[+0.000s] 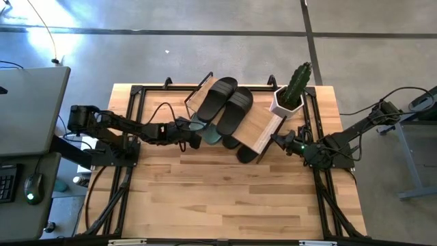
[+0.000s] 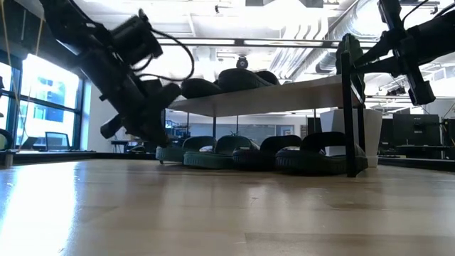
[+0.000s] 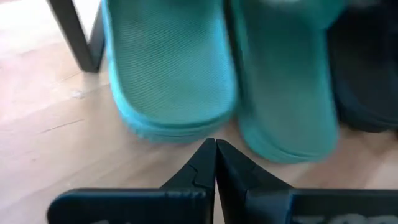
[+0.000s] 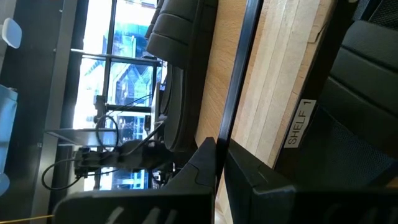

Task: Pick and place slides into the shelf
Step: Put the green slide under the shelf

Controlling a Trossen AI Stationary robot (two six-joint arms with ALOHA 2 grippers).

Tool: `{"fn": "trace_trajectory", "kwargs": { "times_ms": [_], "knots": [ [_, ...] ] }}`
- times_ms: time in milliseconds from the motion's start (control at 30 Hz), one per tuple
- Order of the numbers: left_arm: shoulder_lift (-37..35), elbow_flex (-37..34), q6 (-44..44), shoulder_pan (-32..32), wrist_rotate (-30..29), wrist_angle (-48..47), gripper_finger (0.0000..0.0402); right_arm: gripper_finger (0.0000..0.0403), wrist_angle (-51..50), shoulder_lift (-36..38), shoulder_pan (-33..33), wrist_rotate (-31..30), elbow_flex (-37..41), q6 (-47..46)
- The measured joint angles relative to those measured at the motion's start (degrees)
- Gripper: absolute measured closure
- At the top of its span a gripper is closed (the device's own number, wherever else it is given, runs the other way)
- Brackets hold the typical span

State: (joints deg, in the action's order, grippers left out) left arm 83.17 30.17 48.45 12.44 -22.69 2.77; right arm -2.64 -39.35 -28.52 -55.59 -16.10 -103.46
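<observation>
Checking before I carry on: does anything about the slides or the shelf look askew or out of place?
Yes: the shelf sits angled to the table edges, so the black slides on top lie diagonally. Underneath, the green slides and another black pair sit in a row. Both grippers, left and right, are shut, the left empty, the right holding the shelf's black frame.

Bright window glare at left, backlit low view (dark silhouettes), blurred close-ups in wrist views

I see the shelf (image 1: 263, 126) at the surface's (image 1: 225, 198) far edge, black slides (image 1: 227, 104) on its plank, green slides (image 2: 195, 153) on the surface beneath, a potted cactus (image 1: 292, 92) at the far right corner.
</observation>
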Motion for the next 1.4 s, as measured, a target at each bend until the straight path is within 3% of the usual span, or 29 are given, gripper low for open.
{"fn": "trace_trajectory", "kwargs": {
  "times_ms": [267, 433, 567, 933, 1400],
  "knots": [
    [-6.62, 0.00, 1.93, -4.23, -3.21, -8.51, 0.0402, 0.0403, -0.10, 0.02, -0.02, 0.02, 0.00, 0.00],
    [-7.27, 0.00, -1.24, -6.95, 3.64, -3.85, 0.0401, 0.0403, -0.12, 0.02, -0.02, 0.12, -0.02, 0.00],
    [-4.44, 0.05, -1.56, -8.55, 4.44, 3.58, 0.0401, 0.0403, -0.27, 0.02, -0.02, 0.13, -0.02, 0.00],
    [4.66, 0.08, -0.19, -8.34, 7.30, 9.38, 0.0402, 0.0403, -0.51, 0.02, -0.02, 0.17, -0.02, 0.00],
    [15.47, 7.69, -3.25, -8.34, 2.06, 10.73, 0.0402, 0.0403, -0.51, 0.02, 0.00, 0.24, -0.02, -0.02]
  ]
}}
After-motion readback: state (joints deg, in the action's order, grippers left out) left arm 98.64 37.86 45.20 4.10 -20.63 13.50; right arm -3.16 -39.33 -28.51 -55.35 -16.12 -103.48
